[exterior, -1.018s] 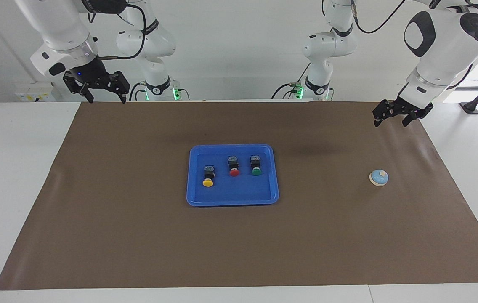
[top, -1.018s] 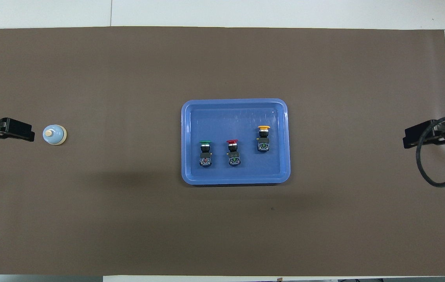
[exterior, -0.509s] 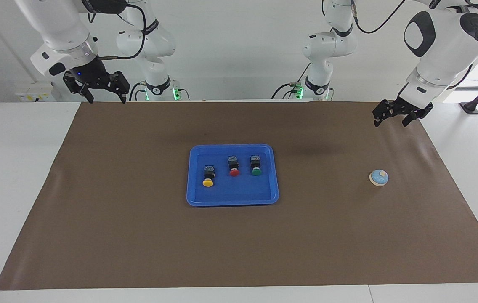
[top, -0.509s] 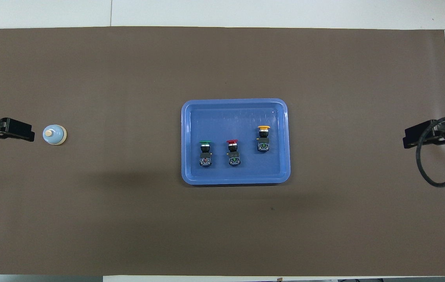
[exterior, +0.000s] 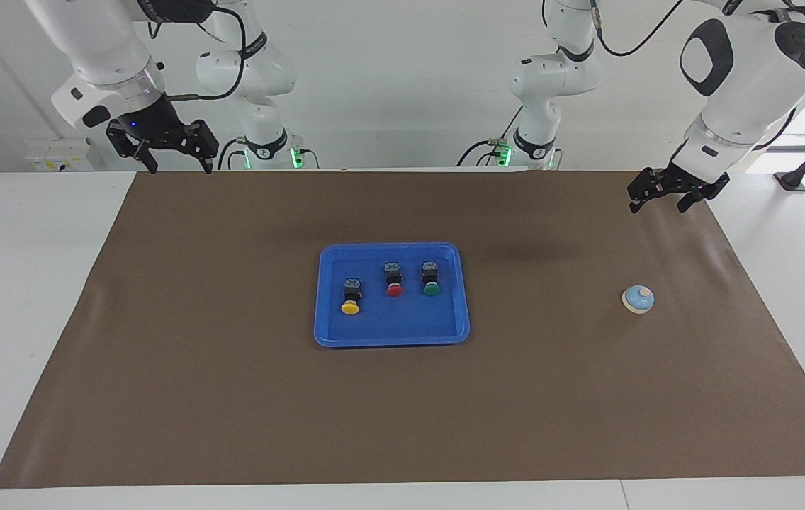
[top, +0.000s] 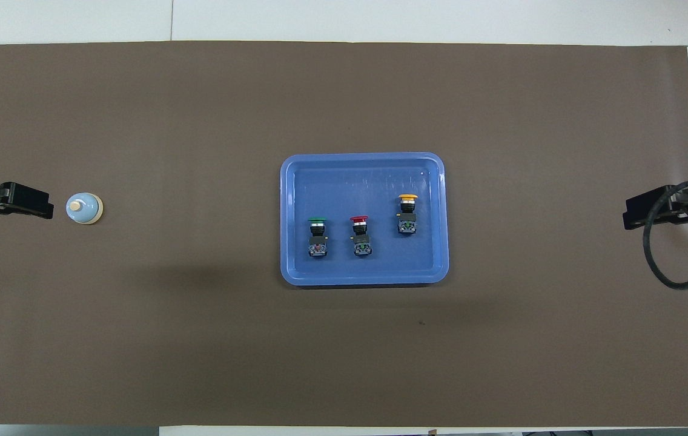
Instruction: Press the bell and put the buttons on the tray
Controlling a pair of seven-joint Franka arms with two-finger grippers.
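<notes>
My left gripper (exterior: 665, 197) hangs in the air over the brown mat's (exterior: 232, 397) edge at the left arm's end of the table, its jaws spread and holding nothing. In the overhead view its black tip (top: 23, 201) shows just beside the bell, though the facing view shows it raised well clear. My right gripper (exterior: 174, 157) hangs over the middle of the mat's edge at the right arm's end, fingers parted and empty too; from above only its dark tip (top: 653, 212) and a looping black cable (top: 671, 266) come into sight.

The bell (exterior: 638, 299) sits on the mat toward the left arm's end, about as far from the robots as my left gripper's spot. It is a small light-blue dome on a cream base with a tan knob on top.

The tray (exterior: 324, 333) lies at the middle of the mat: bright blue, shallow, rectangular, with rounded corners and a raised rim. All three buttons rest inside it, each lying on its side with the black body toward the robots and the round cap pointing away. The green button (exterior: 431, 279) and the red button (exterior: 393, 280) lie side by side, apart from each other. The yellow button (exterior: 351, 296) lies a little farther from the robots than those two, on the side toward the right arm's end.
</notes>
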